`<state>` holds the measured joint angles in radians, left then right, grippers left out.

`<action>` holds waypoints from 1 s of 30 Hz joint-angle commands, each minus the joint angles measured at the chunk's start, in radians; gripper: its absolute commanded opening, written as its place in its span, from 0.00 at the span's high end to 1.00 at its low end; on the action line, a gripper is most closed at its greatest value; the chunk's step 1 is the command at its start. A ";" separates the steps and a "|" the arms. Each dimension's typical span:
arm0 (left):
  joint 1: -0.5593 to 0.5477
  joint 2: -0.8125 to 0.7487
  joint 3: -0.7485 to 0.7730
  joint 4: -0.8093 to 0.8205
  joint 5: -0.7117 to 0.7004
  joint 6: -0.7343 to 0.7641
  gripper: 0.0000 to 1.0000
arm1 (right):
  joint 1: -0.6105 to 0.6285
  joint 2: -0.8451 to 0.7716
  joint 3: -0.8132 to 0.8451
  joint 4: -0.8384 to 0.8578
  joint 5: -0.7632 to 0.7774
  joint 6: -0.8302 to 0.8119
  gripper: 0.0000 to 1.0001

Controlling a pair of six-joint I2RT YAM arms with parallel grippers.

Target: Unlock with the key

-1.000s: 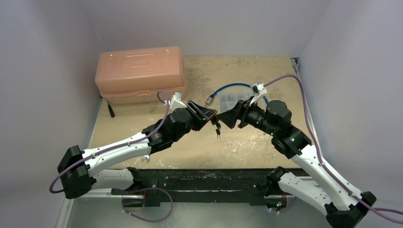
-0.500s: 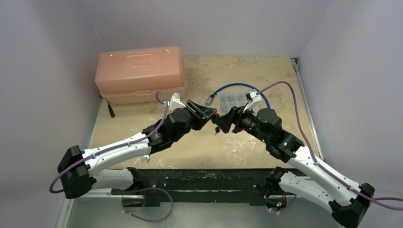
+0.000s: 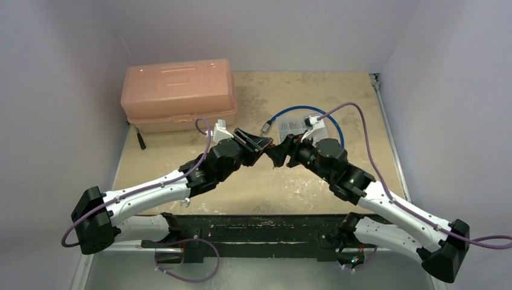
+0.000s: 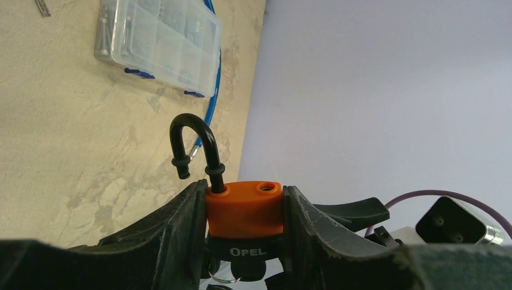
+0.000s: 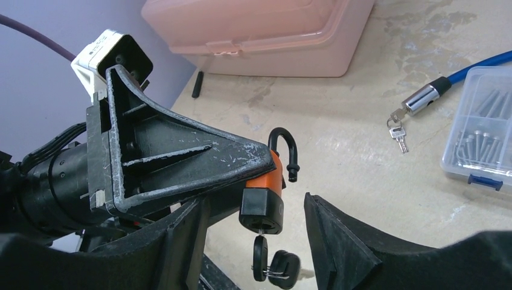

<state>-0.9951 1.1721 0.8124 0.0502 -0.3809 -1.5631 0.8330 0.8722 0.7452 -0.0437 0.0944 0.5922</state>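
Between the fingers of the left gripper (image 4: 244, 192) sits the padlock (image 4: 244, 212), clamped on both sides of its orange-and-black body. Its black shackle (image 4: 194, 142) rises above the fingers and is open, one end free of the body. Below the grip, a key (image 5: 260, 257) sticks in the bottom of the lock, and a second key (image 5: 284, 269) dangles from its ring. The right gripper (image 5: 255, 202) meets the left one tip to tip, jaws apart. Its fingers (image 5: 338, 241) stand either side of the lock's lower end and the hanging keys without touching them. Beyond the right gripper lie a clear screw box (image 5: 483, 145) and a blue cable (image 5: 477, 63). Behind the left one sits a pink case (image 5: 259, 30). All rest on the table (image 5: 338, 139).
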 commanded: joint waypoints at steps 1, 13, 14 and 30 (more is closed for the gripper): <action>-0.004 -0.045 -0.005 0.100 -0.014 -0.021 1.00 | 0.013 0.019 -0.004 0.077 0.049 0.001 0.36; -0.004 -0.056 -0.010 0.105 -0.022 -0.037 1.00 | 0.043 0.052 -0.027 0.122 0.106 -0.017 0.39; -0.004 -0.058 -0.010 0.105 -0.023 -0.042 1.00 | 0.048 0.051 -0.034 0.130 0.111 -0.019 0.40; -0.004 -0.066 -0.014 0.099 -0.015 -0.081 1.00 | 0.157 0.023 -0.183 0.400 0.280 -0.060 0.41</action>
<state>-0.9955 1.1439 0.7887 0.0589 -0.3985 -1.6157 0.9634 0.9066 0.5636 0.2298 0.2916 0.5632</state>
